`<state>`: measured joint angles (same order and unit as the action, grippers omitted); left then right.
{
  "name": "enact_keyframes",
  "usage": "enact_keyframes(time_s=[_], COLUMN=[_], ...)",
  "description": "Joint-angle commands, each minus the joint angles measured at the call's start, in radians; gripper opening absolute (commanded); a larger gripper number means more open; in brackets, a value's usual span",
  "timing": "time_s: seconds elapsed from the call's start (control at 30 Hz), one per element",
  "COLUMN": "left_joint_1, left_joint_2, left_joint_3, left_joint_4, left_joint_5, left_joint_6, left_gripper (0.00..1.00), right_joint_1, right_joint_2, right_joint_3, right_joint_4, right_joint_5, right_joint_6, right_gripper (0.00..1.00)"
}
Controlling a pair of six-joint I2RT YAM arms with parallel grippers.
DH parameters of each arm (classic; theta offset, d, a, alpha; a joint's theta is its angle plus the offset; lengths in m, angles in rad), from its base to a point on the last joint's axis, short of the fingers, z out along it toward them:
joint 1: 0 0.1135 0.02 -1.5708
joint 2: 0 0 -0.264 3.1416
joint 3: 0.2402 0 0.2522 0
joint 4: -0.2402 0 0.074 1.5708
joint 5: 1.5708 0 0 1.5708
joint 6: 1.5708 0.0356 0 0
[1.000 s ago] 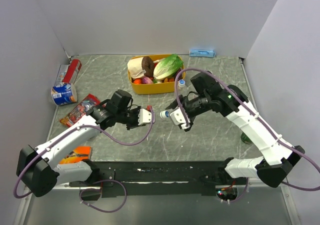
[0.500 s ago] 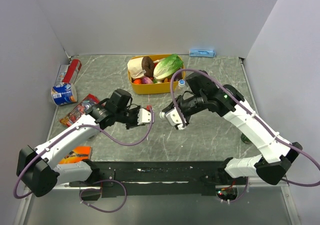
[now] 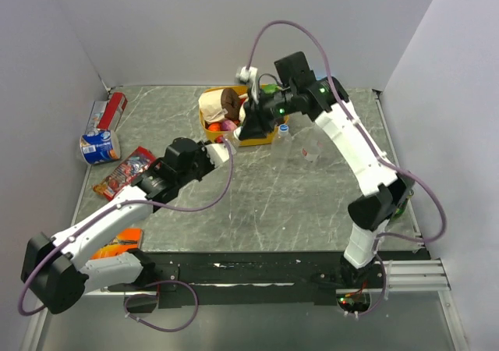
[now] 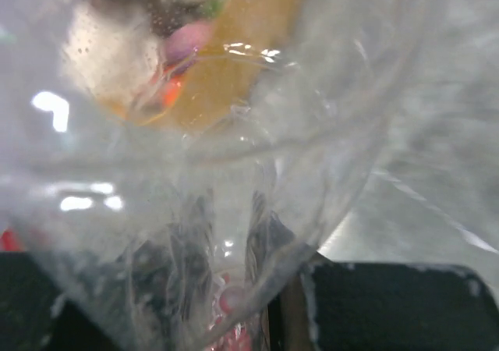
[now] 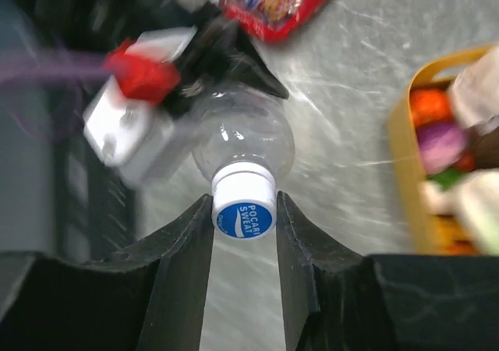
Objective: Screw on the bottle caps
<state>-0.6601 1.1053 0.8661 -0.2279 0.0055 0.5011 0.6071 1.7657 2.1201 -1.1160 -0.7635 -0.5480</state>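
The bottle [image 5: 243,136] is held above the tabletop [image 5: 351,132], between the two grippers and near the yellow tub [image 5: 399,148]. The left gripper [image 4: 226,312] is closed tightly on its lower body. In the left wrist view the clear plastic fills almost the whole picture, wrinkled and shiny. The right gripper [image 5: 243,207] is closed narrowly on the cap [image 5: 244,217], with one black finger touching each side of it.

The bottle is thin, colourless plastic with a round shoulder and a narrow neck. It looks empty, so I judge it very light and soft: a strong squeeze on the body will dent it, and the smooth wall can slip or turn in the fingers. The neck ring and the cap are the stiff parts. The cap is small, round, hard plastic, blue on top with white letters, and white at the side. The best hold for turning it is across its side wall, as now, with the fingers square to the neck.
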Motion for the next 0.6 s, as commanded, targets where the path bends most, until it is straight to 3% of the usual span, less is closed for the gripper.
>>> enact_keyframes(time_s=[0.0,0.13,0.3,0.43,0.5,0.57], left_joint_1=[-0.067,-0.07,-0.07,-0.079,-0.084,-0.084], left_joint_2=[0.05,0.087,0.038,-0.033,-0.039,-0.03], left_joint_3=[0.014,-0.025,-0.137,-0.28,-0.341,-0.339], left_joint_4=[0.444,0.525,0.574,0.758,0.895,0.885], left_joint_5=[-0.292,-0.377,-0.391,-0.377,-0.369,-0.378], left_joint_6=[0.086,0.263,0.504,0.735,0.834,0.814], left_gripper=[0.01,0.01,0.01,0.01,0.01,0.01], right_joint_1=[-0.021,-0.029,-0.107,-0.151,-0.155,-0.153], right_joint_2=[0.106,0.156,0.135,0.101,0.097,0.101], right_joint_3=[-0.075,-0.023,-0.083,-0.133,-0.156,-0.154], right_joint_4=[0.124,0.117,0.189,0.197,0.214,0.228], right_joint_5=[-0.287,-0.332,-0.344,-0.355,-0.391,-0.421], right_joint_6=[0.663,0.68,0.746,0.761,0.767,0.781], right_gripper=[0.12,0.16,0.2,0.23,0.27,0.36])
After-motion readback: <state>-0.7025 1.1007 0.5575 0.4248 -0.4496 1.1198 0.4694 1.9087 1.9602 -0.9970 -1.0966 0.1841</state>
